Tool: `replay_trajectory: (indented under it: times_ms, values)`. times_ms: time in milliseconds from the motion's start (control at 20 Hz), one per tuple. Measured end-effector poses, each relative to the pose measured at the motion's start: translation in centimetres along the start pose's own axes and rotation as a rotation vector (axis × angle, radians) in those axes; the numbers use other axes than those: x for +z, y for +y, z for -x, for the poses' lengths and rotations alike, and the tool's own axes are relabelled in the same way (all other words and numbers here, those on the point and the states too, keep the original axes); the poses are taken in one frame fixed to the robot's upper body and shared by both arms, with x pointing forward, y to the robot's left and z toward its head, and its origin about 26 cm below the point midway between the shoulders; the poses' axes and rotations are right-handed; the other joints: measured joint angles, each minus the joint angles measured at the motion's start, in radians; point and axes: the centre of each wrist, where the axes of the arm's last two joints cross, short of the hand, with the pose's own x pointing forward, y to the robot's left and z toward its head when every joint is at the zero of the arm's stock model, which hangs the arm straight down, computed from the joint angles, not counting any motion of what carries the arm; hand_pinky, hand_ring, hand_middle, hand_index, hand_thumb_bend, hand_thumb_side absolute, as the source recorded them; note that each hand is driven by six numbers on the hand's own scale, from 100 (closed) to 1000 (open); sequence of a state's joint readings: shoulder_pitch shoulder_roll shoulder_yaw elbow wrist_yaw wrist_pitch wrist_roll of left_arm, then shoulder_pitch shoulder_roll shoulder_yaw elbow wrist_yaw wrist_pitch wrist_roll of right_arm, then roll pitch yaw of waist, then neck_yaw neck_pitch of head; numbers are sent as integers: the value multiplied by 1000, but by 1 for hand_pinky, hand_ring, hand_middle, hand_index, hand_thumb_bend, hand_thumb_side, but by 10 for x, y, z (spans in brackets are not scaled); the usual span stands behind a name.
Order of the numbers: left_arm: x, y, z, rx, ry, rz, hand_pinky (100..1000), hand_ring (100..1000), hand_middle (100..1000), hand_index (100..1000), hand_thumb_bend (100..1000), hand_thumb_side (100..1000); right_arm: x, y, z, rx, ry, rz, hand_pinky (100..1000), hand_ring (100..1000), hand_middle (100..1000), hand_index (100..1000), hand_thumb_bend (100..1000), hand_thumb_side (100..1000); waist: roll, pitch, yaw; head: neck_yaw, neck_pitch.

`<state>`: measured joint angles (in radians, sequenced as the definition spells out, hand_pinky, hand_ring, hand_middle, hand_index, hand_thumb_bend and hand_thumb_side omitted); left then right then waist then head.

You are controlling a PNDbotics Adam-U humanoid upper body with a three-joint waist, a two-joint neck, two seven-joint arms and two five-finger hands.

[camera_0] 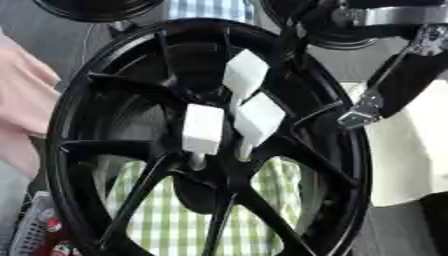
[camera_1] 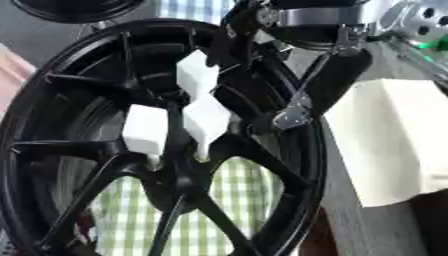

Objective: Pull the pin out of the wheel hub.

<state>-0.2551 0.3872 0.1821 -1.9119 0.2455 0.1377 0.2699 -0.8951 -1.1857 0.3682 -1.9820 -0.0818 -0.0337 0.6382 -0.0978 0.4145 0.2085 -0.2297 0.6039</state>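
1. Three white block-headed pins seated in the centre of the black wheel hub (camera_0: pixel 210 145), heads standing out toward the camera on pale stems; upper pin (camera_0: pixel 245 74), middle pin (camera_0: pixel 259 119) just below it, lower-left pin (camera_0: pixel 203 129) beside the middle one; all three still lodged around the hub's middle.
2. Hub lying flat, filling most of both views; dark spokes fanning from the centre to the rim.
3. Right hand (camera_1: pixel 302 100) coming in from the upper right, black with a silver tip, lying against the rim beside the middle pin, not on any pin; cannot tell whether open or curled.
4. Behind the spokes, green-and-white checked cloth (camera_0: pixel 175 220) low down; blue checked fabric (camera_0: pixel 210 9) at the top edge.
5. To the right of the rim, a cream folded sheet on a grey surface.
6. Pink fabric (camera_0: pixel 19 100) at the left edge.
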Motion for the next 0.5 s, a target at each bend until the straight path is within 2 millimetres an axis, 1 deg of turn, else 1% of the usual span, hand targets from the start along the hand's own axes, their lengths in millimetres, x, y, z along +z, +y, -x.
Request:
replay_trajectory:
  times_ms: [100,200,300,400,500]
  values:
    - [1,0,1,-1,3,-1,720,566,542,708,239,712,-2,-5,3,-35,-3,-2,707,588,685,802,491,125,4,-10,-2,1,10]
    - [1,1,2,-2,6,-2,720,566,542,708,239,712,-5,-8,8,-83,-1,-8,715,599,674,789,467,118,5,-11,-5,4,18]
    - [2,1,2,-2,8,-2,721,566,542,707,239,712,-9,-7,12,-138,-1,-17,737,625,673,787,471,120,5,-12,-5,5,23]
    - [2,1,2,-2,8,-2,721,566,542,707,239,712,-12,-7,14,-179,-4,-20,760,676,677,786,478,115,6,-12,-4,6,28]
    - [2,1,2,-2,8,-3,721,566,542,707,240,713,-15,-7,15,-196,-7,-14,773,694,677,785,484,114,7,-12,-4,6,28]
